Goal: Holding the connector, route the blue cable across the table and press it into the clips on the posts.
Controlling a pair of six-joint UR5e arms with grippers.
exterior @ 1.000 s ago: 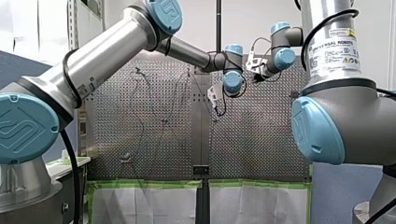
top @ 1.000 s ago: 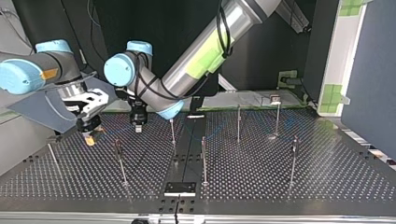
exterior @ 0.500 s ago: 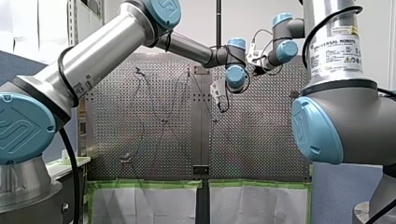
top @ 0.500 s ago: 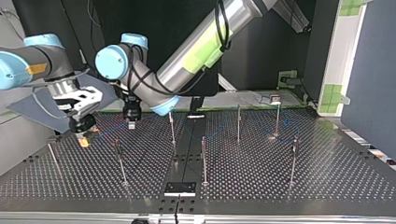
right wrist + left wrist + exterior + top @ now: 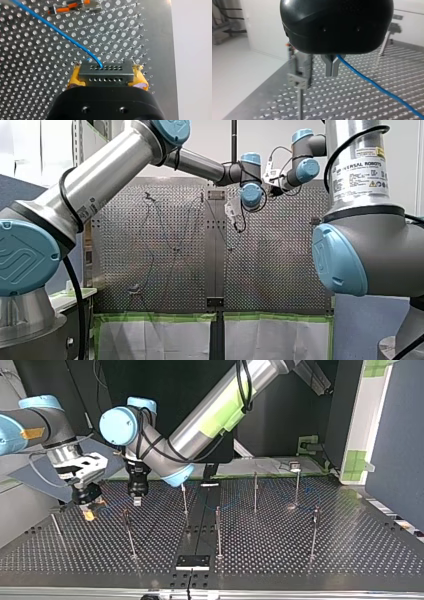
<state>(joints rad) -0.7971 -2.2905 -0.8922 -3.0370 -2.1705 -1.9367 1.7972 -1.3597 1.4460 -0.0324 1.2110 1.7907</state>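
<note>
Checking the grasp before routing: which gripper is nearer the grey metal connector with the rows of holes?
Right. My right gripper clamps the grey metal connector; my left gripper pinches the blue cable farther along.

In the top view my left tool (image 5: 137, 502) hangs over the surface (image 5: 300, 560), behind and left of the middle post (image 5: 218, 530). Further left of that post, my right tool (image 5: 89, 514) grips the connector (image 5: 105, 73), whose cable (image 5: 372, 83) reaches my left tool.

Robot lab: perforated table (image 5: 300, 550), posts (image 5: 218, 532)

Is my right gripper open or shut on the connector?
Shut on it: the right gripper's yellow pads press both ends of the connector, and the cable enters between them.
</note>
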